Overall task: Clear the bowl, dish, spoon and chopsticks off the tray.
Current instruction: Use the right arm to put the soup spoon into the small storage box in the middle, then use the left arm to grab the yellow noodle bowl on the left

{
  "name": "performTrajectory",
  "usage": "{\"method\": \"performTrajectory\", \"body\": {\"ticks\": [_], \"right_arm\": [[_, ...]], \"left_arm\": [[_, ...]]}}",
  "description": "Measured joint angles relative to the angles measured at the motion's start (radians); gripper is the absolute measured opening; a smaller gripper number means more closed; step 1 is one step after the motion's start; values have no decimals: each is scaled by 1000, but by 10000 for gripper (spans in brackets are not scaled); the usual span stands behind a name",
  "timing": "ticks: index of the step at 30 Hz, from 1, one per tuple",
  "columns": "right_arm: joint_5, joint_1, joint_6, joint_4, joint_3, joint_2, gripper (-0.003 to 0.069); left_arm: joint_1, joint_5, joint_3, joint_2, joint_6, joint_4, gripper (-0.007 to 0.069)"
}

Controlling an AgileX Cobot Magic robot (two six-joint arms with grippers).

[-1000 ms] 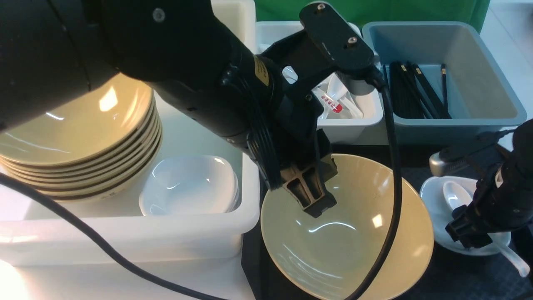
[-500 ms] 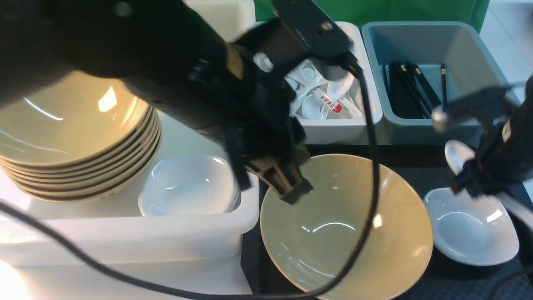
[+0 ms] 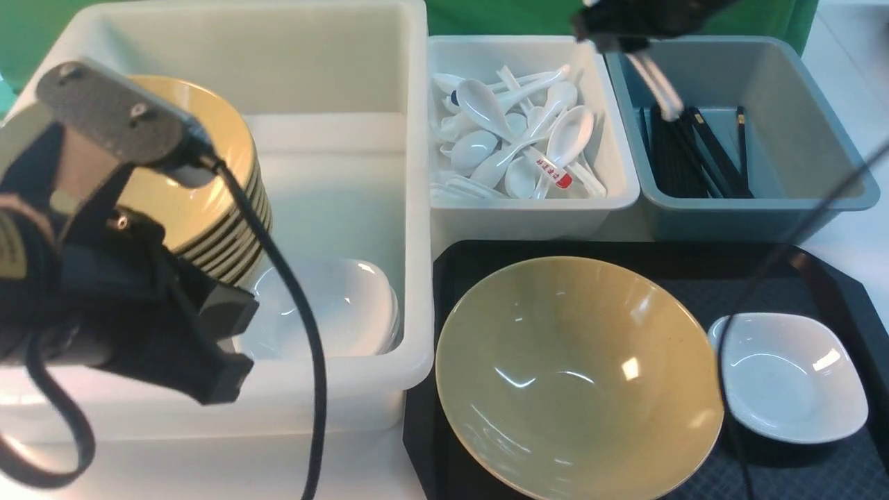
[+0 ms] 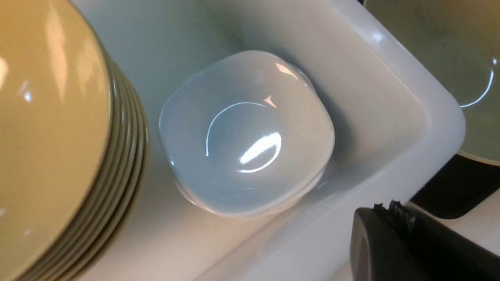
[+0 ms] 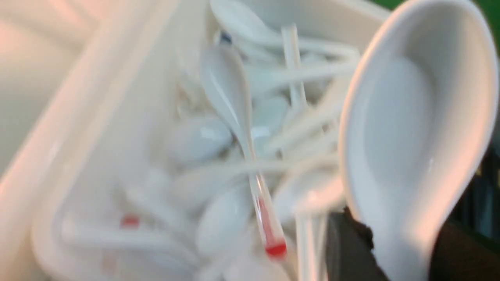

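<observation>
Right gripper [image 5: 402, 249] closed on spoon [image 5: 414, 117]; left gripper [image 3: 239, 344] empty, fully closed.

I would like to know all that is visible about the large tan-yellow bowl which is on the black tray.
The large, wide, glossy tan-yellow bowl looks like glazed ceramic, with a thin round rim and smooth inner wall. It sits open side up, looks empty, and shows bright light reflections inside. It rests on the black rectangular tray, between the big white tub and the small glossy white dish. Neither hand touches it. The front view cuts off its nearest edge.
</observation>
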Motion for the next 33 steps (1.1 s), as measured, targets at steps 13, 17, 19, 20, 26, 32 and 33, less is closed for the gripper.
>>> {"method": "performTrajectory", "body": {"ticks": [13, 17, 19, 20, 26, 32, 33], "right_arm": [[349, 1, -26, 26, -471, 241, 631], [431, 1, -105, 26, -482, 129, 630], [436, 1, -136, 26, -449, 37, 603], [438, 1, -143, 26, -428, 1, 592], [443, 1, -160, 15, -183, -252, 497], [421, 1, -170, 15, 207, -529, 424], [393, 1, -170, 15, 299, -594, 412]], "left_arm": [[0, 126, -159, 124, 30, -53, -6], [0, 185, -332, 277, 91, -61, 7], [-6, 201, -430, 369, 133, -87, 28], [-12, 206, -463, 393, 150, -91, 42], [-128, 234, -634, 603, 195, -75, 178], [-216, 258, -765, 808, 119, 18, 408], [-221, 261, -791, 852, 114, 34, 444]]}}
